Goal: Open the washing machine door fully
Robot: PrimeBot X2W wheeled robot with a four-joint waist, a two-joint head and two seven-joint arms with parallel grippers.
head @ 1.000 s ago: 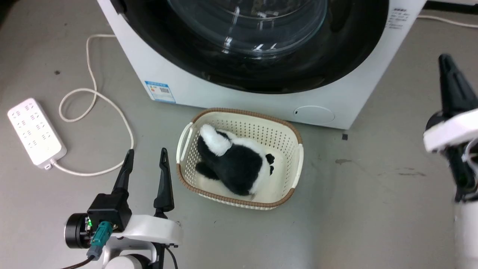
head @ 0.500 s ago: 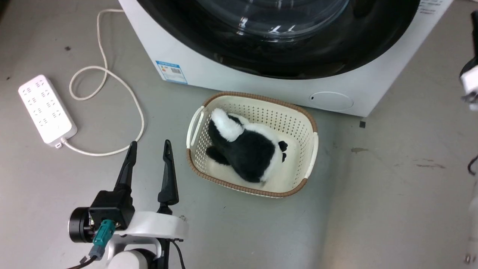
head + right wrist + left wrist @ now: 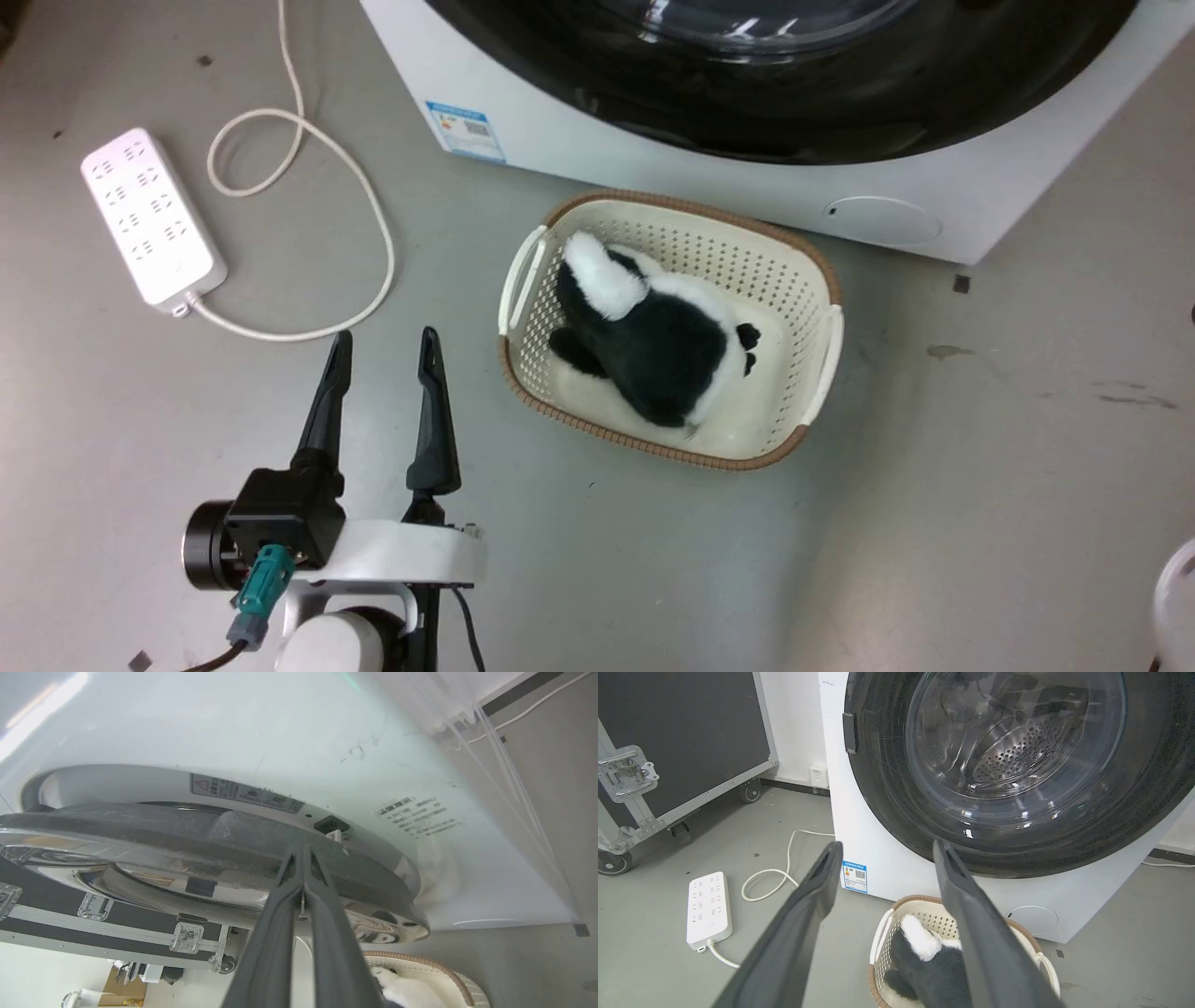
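Stiff, heavy and glossy-slick by its look, the door [image 3: 163, 822] seems slightly ajar on the washing machine [image 3: 280, 728], best pulled at its latch-side rim, where the right gripper [image 3: 302, 851] has jaws pressed together; the left gripper [image 3: 385, 334] gapes empty.

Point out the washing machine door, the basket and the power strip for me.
washing machine door [image 3: 1013, 751]: left wrist view, middle of the clear window.
basket [image 3: 738, 266]: head view, perforated far wall.
power strip [image 3: 152, 217]: head view, middle of its top face.
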